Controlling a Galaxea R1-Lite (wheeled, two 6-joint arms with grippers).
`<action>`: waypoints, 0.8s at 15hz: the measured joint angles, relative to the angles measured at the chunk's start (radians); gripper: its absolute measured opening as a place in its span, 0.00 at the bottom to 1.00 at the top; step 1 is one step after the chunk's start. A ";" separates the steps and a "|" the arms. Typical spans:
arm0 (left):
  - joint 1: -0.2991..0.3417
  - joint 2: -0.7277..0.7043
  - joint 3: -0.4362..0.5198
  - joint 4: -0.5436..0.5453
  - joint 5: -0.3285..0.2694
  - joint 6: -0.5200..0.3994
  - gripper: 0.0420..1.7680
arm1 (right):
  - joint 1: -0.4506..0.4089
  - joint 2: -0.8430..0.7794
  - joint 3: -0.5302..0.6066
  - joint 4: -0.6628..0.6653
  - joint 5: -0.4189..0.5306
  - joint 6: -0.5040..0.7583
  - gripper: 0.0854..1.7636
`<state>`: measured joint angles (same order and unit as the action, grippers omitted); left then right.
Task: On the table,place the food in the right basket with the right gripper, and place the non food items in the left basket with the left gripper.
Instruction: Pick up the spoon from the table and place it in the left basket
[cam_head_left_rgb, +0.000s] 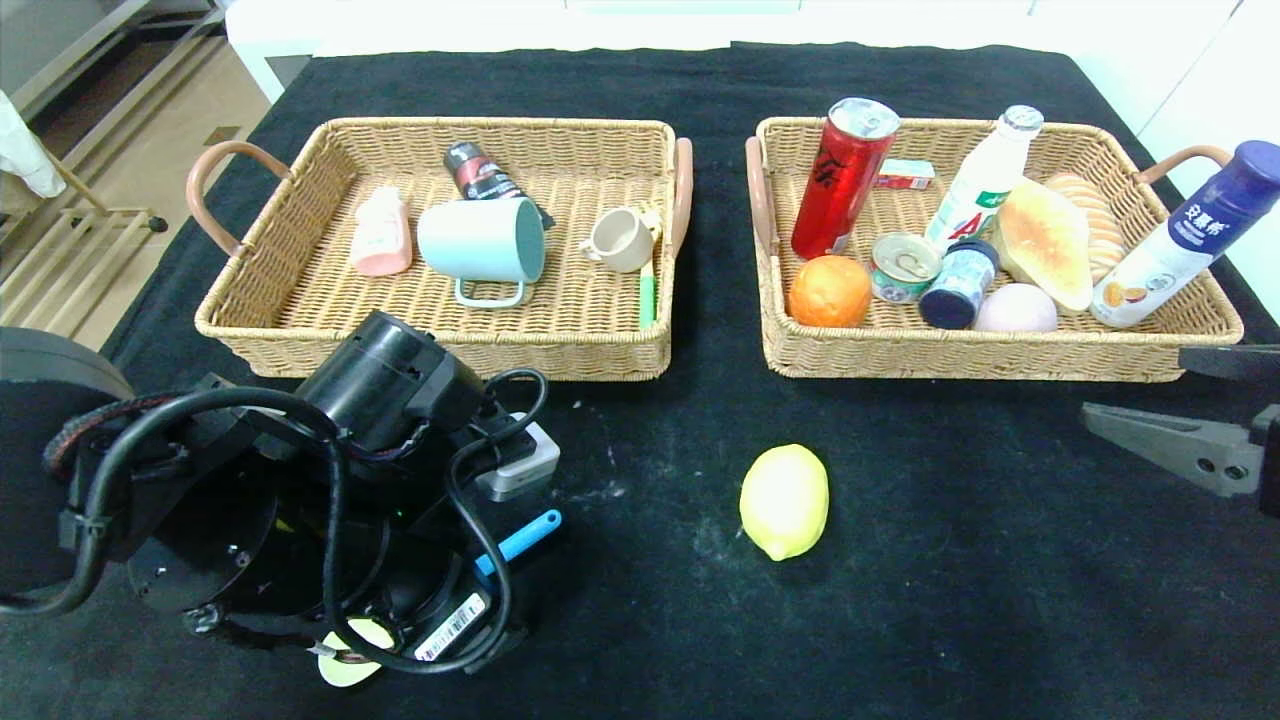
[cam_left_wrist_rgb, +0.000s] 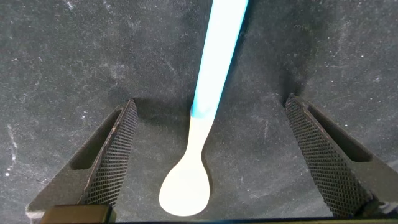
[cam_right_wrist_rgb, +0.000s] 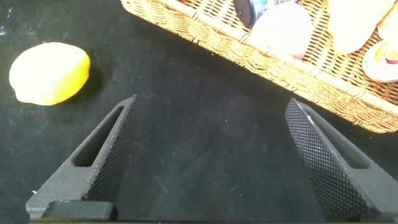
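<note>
1. Two wicker baskets are sitting side by side on the black-clothed desk (cam_head_left_rgb: 950, 520) in the upper half of the head view: the left basket (cam_head_left_rgb: 300, 300) and the right basket (cam_head_left_rgb: 1000, 355).
2. The left basket is holding five things: a pink bottle (cam_head_left_rgb: 381, 233), a pale blue mug (cam_head_left_rgb: 482, 243) lying on its side, a dark tube (cam_head_left_rgb: 484, 174) with lettering too small to read, a small beige cup (cam_head_left_rgb: 621, 240) and a green-handled utensil (cam_head_left_rgb: 647, 297).
3. The right basket is holding ten things: a red can (cam_head_left_rgb: 842, 176) with dark characters down its side, a small red and white box (cam_head_left_rgb: 905, 174), a white bottle (cam_head_left_rgb: 983, 180) showing a red letter "A", a bread roll (cam_head_left_rgb: 1043, 243), a ridged bread roll, an orange (cam_head_left_rgb: 829, 291), a ring-pull tin (cam_head_left_rgb: 904, 267), a dark blue jar (cam_head_left_rgb: 959, 284), a pale pink ball (cam_head_left_rgb: 1016, 309) and a white bottle with a blue cap (cam_head_left_rgb: 1185, 235) bearing white Chinese characters.
4. One lemon (cam_head_left_rgb: 785, 500) is lying on the desk in the lower centre of the head view, in front of the gap between the baskets.
5. One spoon (cam_left_wrist_rgb: 200, 118), blue-handled with a cream bowl, is lying flat on the desk at lower left of the head view, under the left arm.
6. The left tool (cam_left_wrist_rgb: 208, 162) is hanging directly over the spoon, jaws spread wide on either side of it and touching nothing.
7. A barcode sticker (cam_head_left_rgb: 450, 627) is showing on the left arm; its print is unreadable.
8. The right tool (cam_right_wrist_rgb: 208, 162) is hovering at the right edge of the head view, just in front of the right basket, jaws wide apart and empty, with the lemon well off to one side.
</note>
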<state>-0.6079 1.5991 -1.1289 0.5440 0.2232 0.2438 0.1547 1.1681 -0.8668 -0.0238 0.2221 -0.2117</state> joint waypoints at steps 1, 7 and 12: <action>0.000 0.001 0.000 0.001 0.001 0.000 0.86 | 0.000 0.000 0.000 0.000 0.000 0.000 0.97; 0.000 0.008 0.001 0.000 0.021 0.000 0.41 | 0.000 0.000 0.000 0.000 0.000 0.000 0.97; 0.000 0.007 0.001 0.003 0.022 0.000 0.10 | 0.000 0.000 0.001 0.000 0.000 0.000 0.97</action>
<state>-0.6074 1.6057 -1.1274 0.5474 0.2453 0.2443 0.1547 1.1681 -0.8653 -0.0240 0.2221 -0.2117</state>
